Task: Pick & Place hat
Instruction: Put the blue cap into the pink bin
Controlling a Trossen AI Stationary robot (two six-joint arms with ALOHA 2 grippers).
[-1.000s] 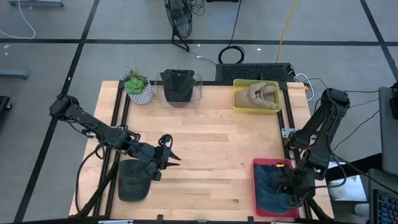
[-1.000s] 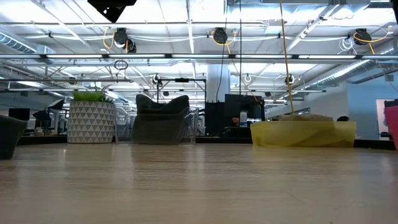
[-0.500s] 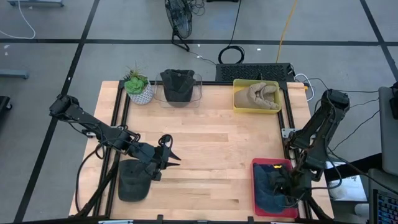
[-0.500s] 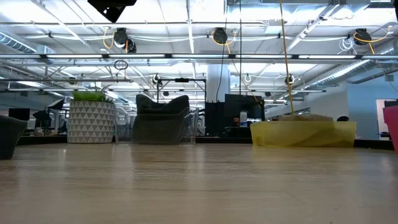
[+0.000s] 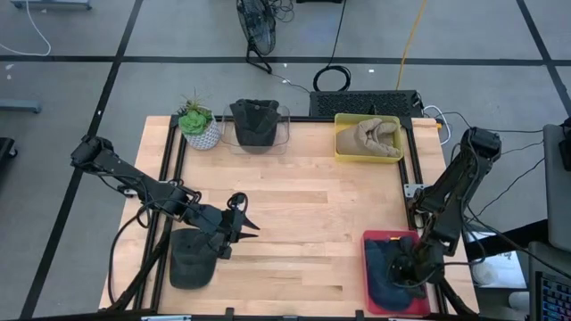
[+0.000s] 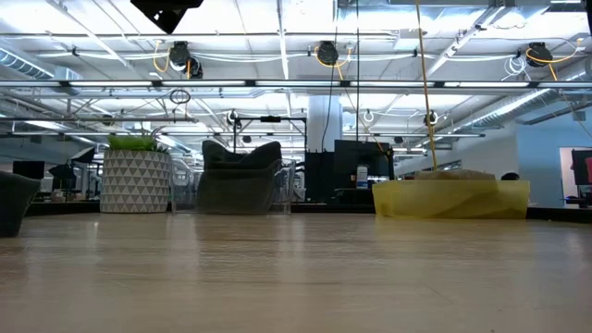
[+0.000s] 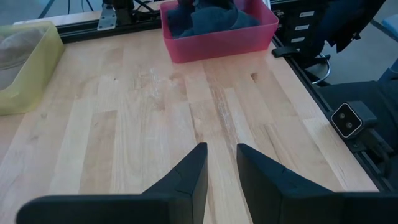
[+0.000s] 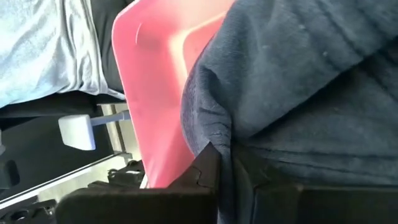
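Right tool (image 5: 406, 278) pinches the blue hat (image 5: 393, 272), lower right.
We fear the red bin (image 5: 370, 239) lifts too; left tool (image 5: 252, 226) waits, narrow.

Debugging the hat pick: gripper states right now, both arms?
Left gripper: open, holding nothing, above bare table.
Right gripper: shut on the navy hat inside the red bin.

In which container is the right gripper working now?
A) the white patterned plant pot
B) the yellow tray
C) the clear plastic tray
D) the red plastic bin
D: the right gripper is down inside the red plastic bin at the table's near right corner, its fingers shut on the dark blue fabric hat.
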